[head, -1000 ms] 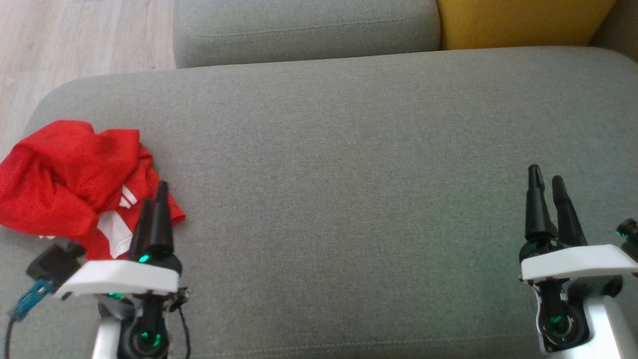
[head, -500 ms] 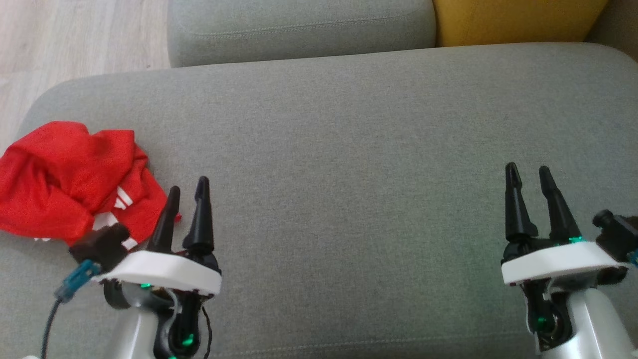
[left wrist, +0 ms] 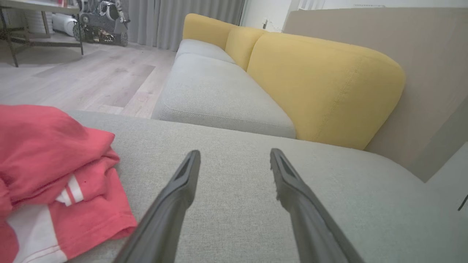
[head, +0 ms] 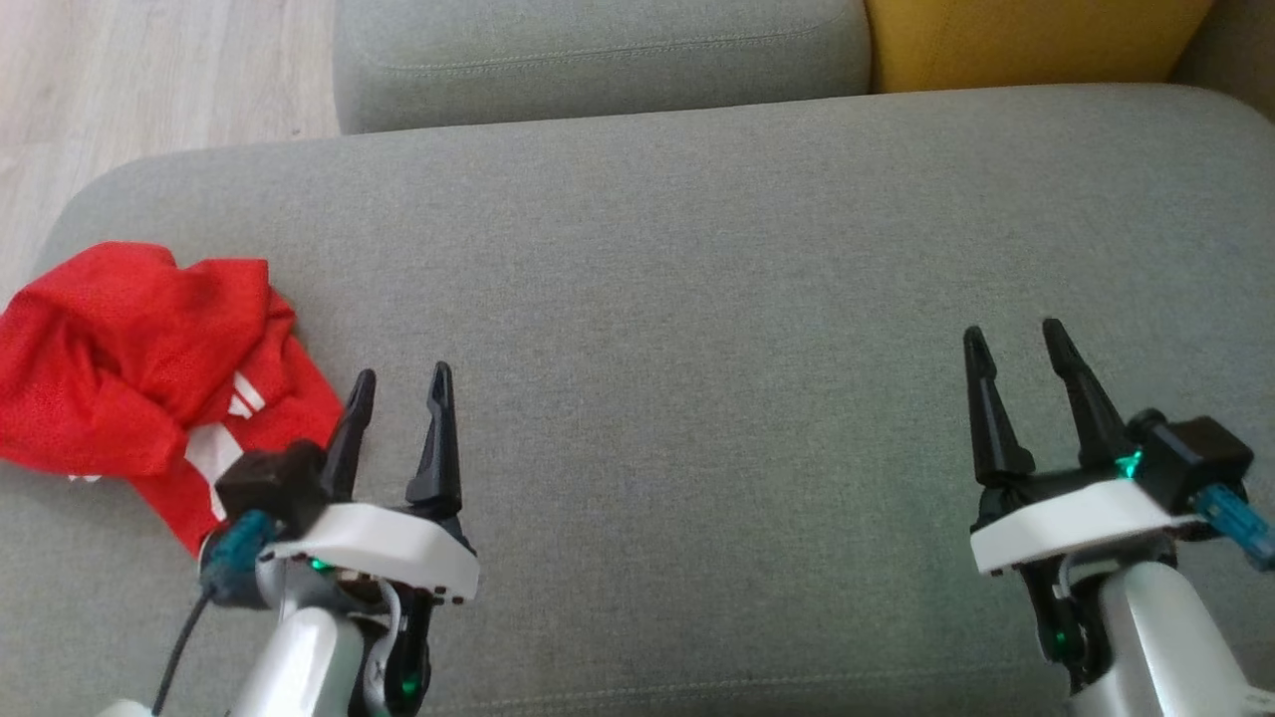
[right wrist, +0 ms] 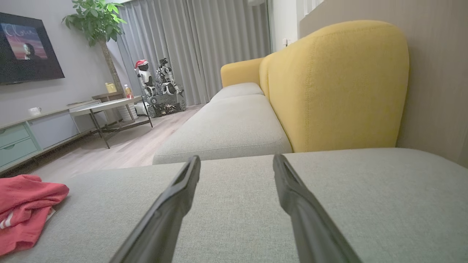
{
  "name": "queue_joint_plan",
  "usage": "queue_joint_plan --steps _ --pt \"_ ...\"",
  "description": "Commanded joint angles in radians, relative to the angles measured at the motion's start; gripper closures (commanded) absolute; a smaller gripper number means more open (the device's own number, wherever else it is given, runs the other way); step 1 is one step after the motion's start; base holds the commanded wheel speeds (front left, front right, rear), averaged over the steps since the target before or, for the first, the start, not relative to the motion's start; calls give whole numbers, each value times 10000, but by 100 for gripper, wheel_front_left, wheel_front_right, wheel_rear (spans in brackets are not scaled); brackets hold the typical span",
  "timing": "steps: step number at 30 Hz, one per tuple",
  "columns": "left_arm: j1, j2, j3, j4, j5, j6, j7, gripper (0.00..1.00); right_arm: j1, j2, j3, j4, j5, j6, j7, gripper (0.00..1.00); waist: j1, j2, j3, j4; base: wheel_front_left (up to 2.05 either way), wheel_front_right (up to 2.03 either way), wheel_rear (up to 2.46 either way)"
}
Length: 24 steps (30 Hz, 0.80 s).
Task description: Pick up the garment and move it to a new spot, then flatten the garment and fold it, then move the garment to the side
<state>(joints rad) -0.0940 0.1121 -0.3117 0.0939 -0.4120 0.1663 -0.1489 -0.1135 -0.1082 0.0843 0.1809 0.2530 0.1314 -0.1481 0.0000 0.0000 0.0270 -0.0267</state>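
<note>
Two grippers hover over the wide grey seat cushion (head: 697, 299) in the head view, both with dark fingers pointing toward the top of the frame. We see the left gripper (head: 402, 373) at the lower left, its jaws released and standing apart with nothing between them but bare cushion fabric. The right gripper (head: 1011, 329) is at the lower right, well apart from the left one. Its jaws are likewise released and hold nothing.

We find the garment (head: 129, 368) at the left edge of the frame, a red mesh piece with white stripes, lying crumpled in a heap on the cushion. Its right hem lies just beside the left finger of the left gripper, and we cannot tell whether the two touch. In the left wrist view the garment fills the lower left corner, left of the spread jaws. In the right wrist view it shows small at the lower left, far from that gripper.

Along the top of the head view we see a second grey cushion (head: 598, 50), a yellow backrest (head: 1026, 40) at the upper right, and pale wooden floor (head: 149, 70) at the upper left.
</note>
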Motion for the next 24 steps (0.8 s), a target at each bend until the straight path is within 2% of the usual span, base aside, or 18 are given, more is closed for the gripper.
queue_joint_plan --steps 1,16,21,24 --pt "-645 246 119 -316 369 217 -158 0 -564 -162 199 -315 -392 -5 -158 0 0 0 5 10 0 0 0" --pt "-987 871 -1043 106 1980 1501 -567 0 -682 -38 401 -108 -2308 -6 -571 0 0 0 7 50 0 0 0" --pt "-1031 823 -1226 -33 2120 1668 -713 0 -698 118 426 -100 -2502 -7 -717 0 0 0 -8 80 0 0 0" --pt "-900 599 -936 -188 1873 1517 -800 0 -684 240 415 -61 -2206 -7 -806 0 0 0 -24 107 0 0 0"
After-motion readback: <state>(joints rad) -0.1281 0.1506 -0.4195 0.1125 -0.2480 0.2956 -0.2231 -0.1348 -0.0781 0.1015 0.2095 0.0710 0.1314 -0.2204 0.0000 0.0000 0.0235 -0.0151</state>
